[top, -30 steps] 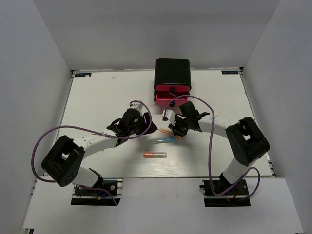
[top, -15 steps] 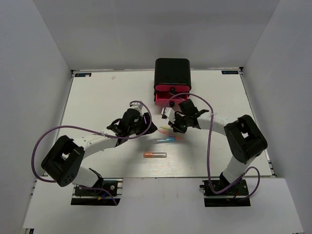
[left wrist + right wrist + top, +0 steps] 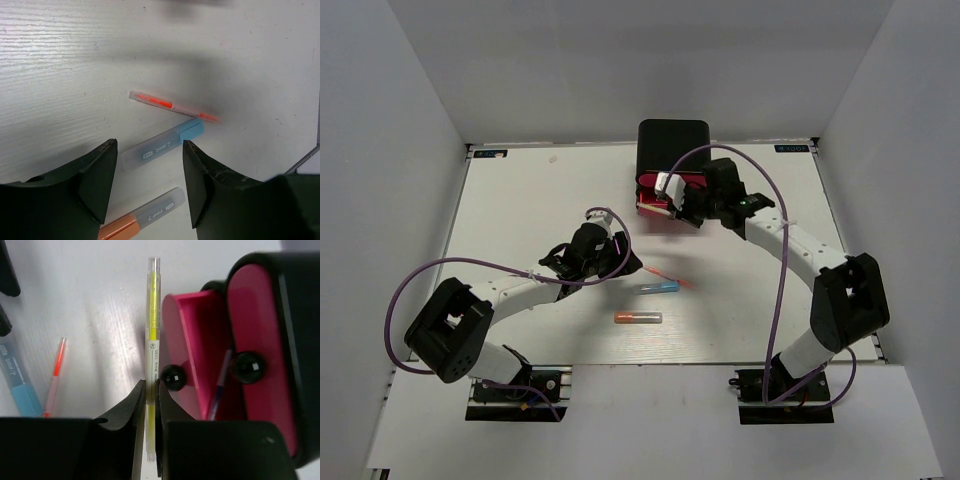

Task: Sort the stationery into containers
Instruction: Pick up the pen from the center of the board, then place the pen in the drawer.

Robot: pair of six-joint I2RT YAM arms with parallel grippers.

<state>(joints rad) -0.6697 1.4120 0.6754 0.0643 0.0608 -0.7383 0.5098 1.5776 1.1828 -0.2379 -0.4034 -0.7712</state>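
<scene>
The right gripper [image 3: 151, 405] was found with its black jaws drawn narrow onto a thin yellow stick [image 3: 152, 340]. The stick was a clear-barrelled rod with a white printed label, gripped near its lower end and projecting forward. Just beside its shaft, a glossy pink drawer [image 3: 197, 330] was observed pulled out of the black rounded-corner box [image 3: 673, 145]. Round black knobs [image 3: 172, 376] were noted on the drawer fronts. A slim bluish stick [image 3: 221, 380] appeared to lie inside the open drawer.

The left gripper [image 3: 150, 152] was recorded with its matte black jaws parted and nothing gripped. A blue tube [image 3: 162, 144] with a frosted translucent end was seen on the table between them. An orange tube [image 3: 142, 220] of like shape was noted near it, and a thin pink stick [image 3: 170, 105] beyond. All three lay on the white grained table [image 3: 60, 60].
</scene>
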